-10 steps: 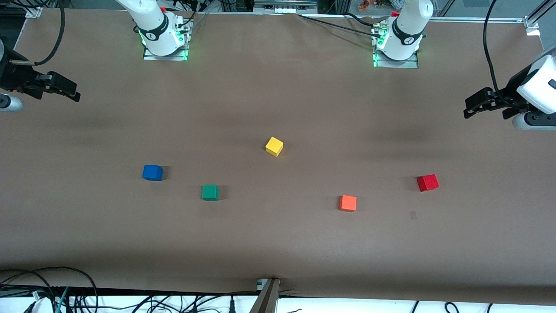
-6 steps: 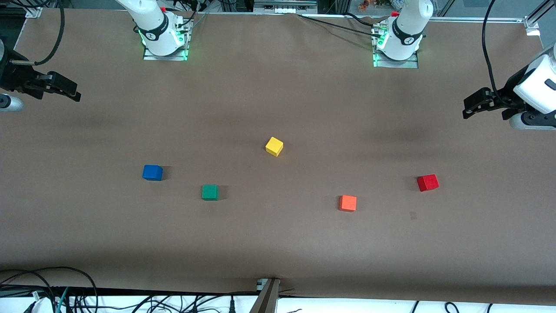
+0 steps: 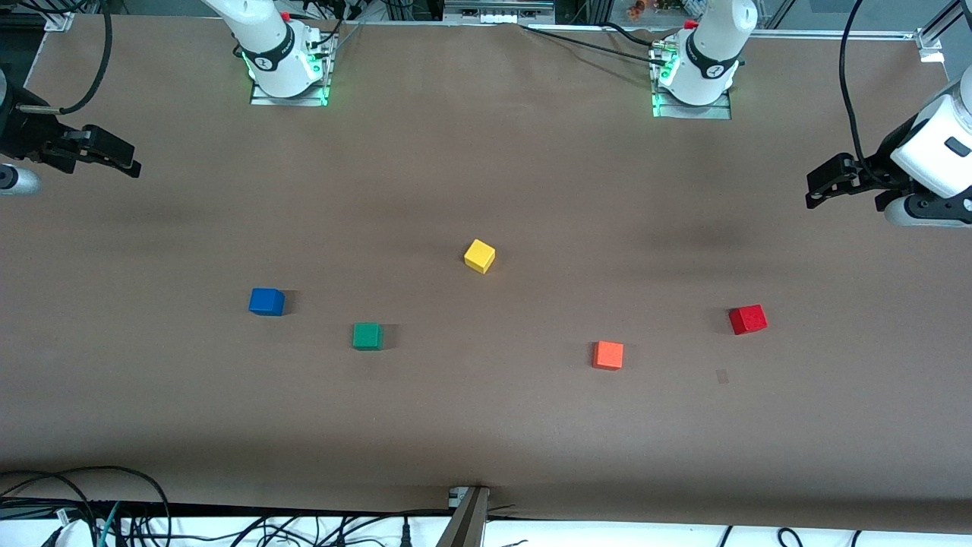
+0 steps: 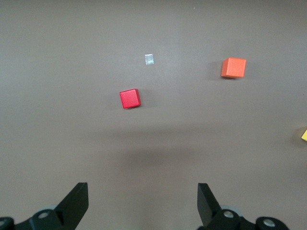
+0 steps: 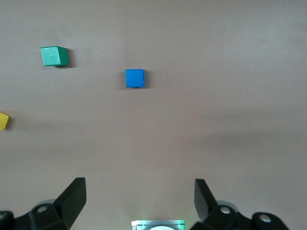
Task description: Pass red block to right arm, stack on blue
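Note:
The red block (image 3: 748,319) sits on the brown table toward the left arm's end; it also shows in the left wrist view (image 4: 129,98). The blue block (image 3: 266,301) sits toward the right arm's end and shows in the right wrist view (image 5: 135,78). My left gripper (image 3: 824,186) is open and empty, up over bare table at its own end (image 4: 143,201). My right gripper (image 3: 114,156) is open and empty, up over bare table at its own end (image 5: 139,199). Neither gripper touches a block.
An orange block (image 3: 607,355) lies beside the red one, toward the middle. A green block (image 3: 367,336) lies beside the blue one. A yellow block (image 3: 479,256) sits mid-table. A small pale patch (image 3: 721,375) marks the table near the red block. Cables run along the front edge.
My left gripper has shifted slightly toward the middle of the table. The right arm and all the blocks have not moved.

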